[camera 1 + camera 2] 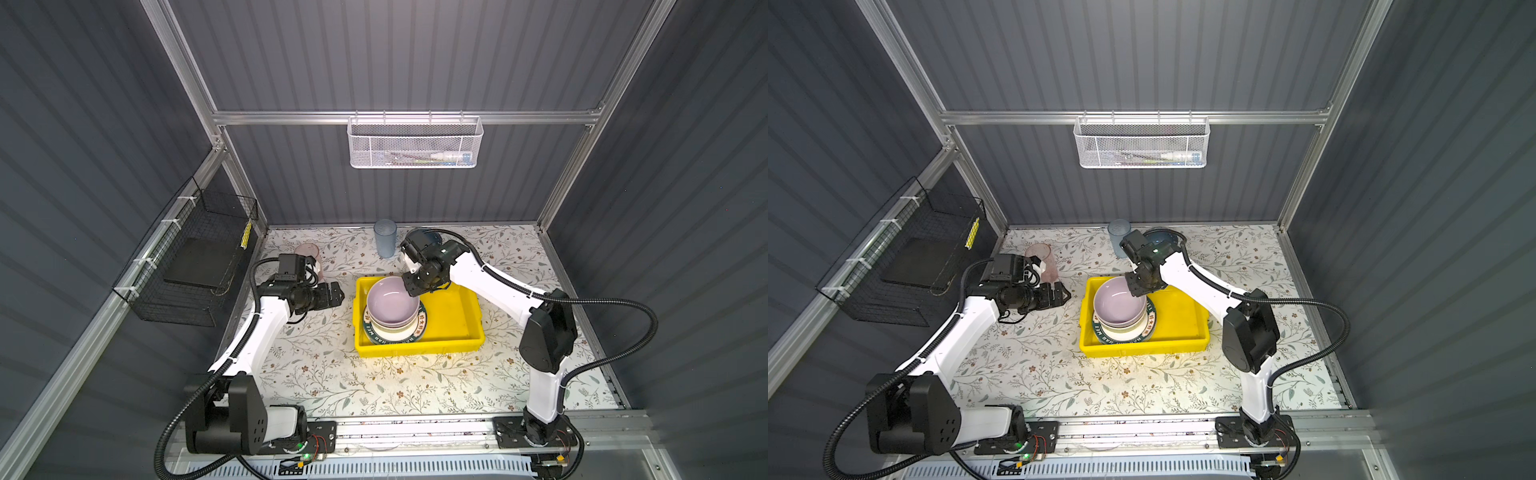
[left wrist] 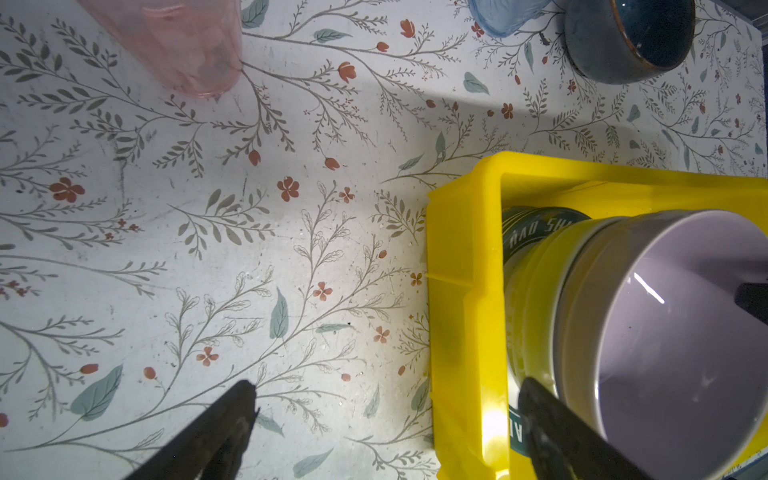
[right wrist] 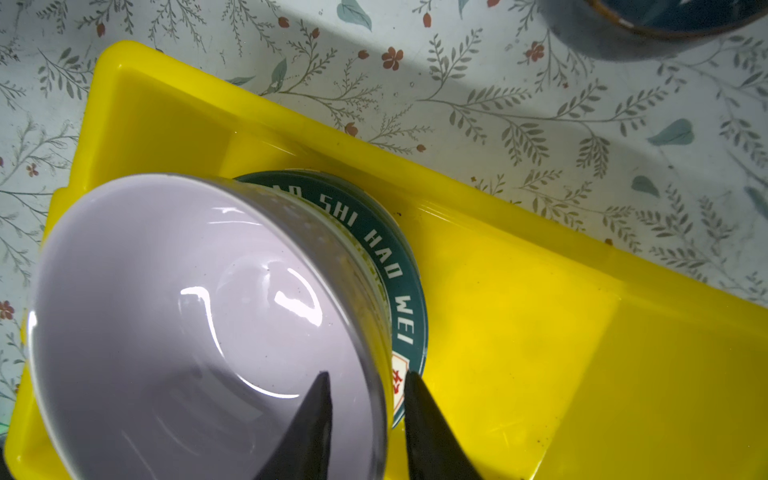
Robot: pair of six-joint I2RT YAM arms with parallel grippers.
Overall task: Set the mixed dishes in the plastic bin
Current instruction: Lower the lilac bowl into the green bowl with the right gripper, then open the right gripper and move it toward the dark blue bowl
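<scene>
The right gripper (image 3: 368, 376) sits astride the rim of the lilac bowl (image 3: 187, 311), one finger inside and one outside, its jaws slightly parted and seemingly not pinching. The yellow plastic bin (image 1: 449, 320) lies mid-way across the table (image 1: 332, 374). At its left end the green lettered plate (image 3: 399, 266) carries a stack topped by that bowl. Toward the table's far edge stand the dark blue bowl (image 2: 627, 37), blue tumbler (image 1: 385, 239) and pink tumbler (image 1: 1042, 259). The blue bowl looks stiff, slick and breakable: pinch its rim wall. The tumblers look light and tippy: grip mid-body. The left gripper (image 2: 386, 384) hangs spread wide and empty beside the bin's left wall.
</scene>
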